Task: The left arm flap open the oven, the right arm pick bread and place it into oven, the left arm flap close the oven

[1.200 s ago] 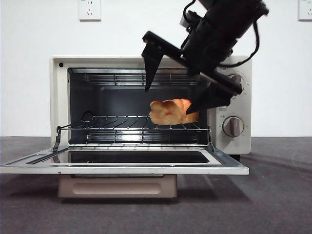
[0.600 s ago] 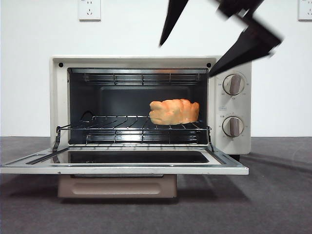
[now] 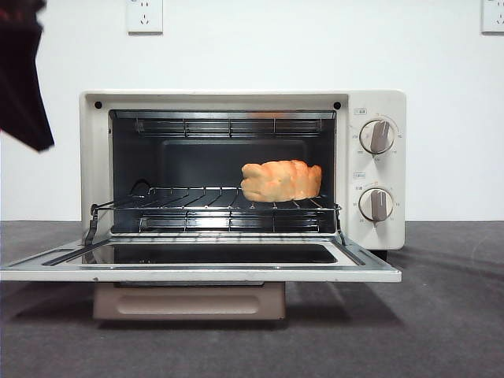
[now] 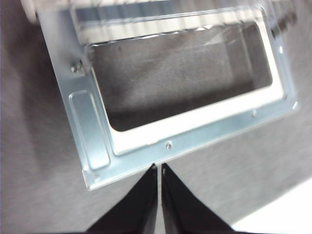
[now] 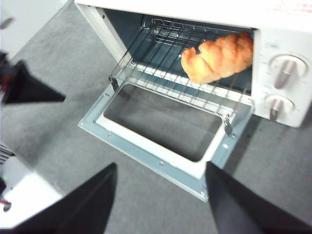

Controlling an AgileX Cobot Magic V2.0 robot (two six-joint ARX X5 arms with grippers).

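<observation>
The cream-white oven (image 3: pixel 378 102) stands with its door (image 3: pixel 197 272) flapped down flat. The golden twisted bread (image 3: pixel 281 180) lies on the wire rack (image 3: pixel 181 201) at the right side of the cavity; it also shows in the right wrist view (image 5: pixel 218 57). My left gripper (image 4: pixel 159 168) is shut and empty, hovering out past the left front corner of the open door (image 4: pixel 195 139); it shows as a dark tip at the top left of the front view (image 3: pixel 38 134). My right gripper (image 5: pixel 161 168) is open and empty, held back above the table in front of the oven.
The beige bar handle (image 3: pixel 189 302) hangs under the lowered door. Two knobs (image 3: pixel 378 135) sit on the oven's right panel. Dark grey table (image 3: pixel 441 315) spreads around the oven. The left arm's black tip also shows in the right wrist view (image 5: pixel 29 87).
The right gripper let go of the bread, rose and left the front view. The bread stays on the rack. The left gripper's dark tip has come in at the top left.
</observation>
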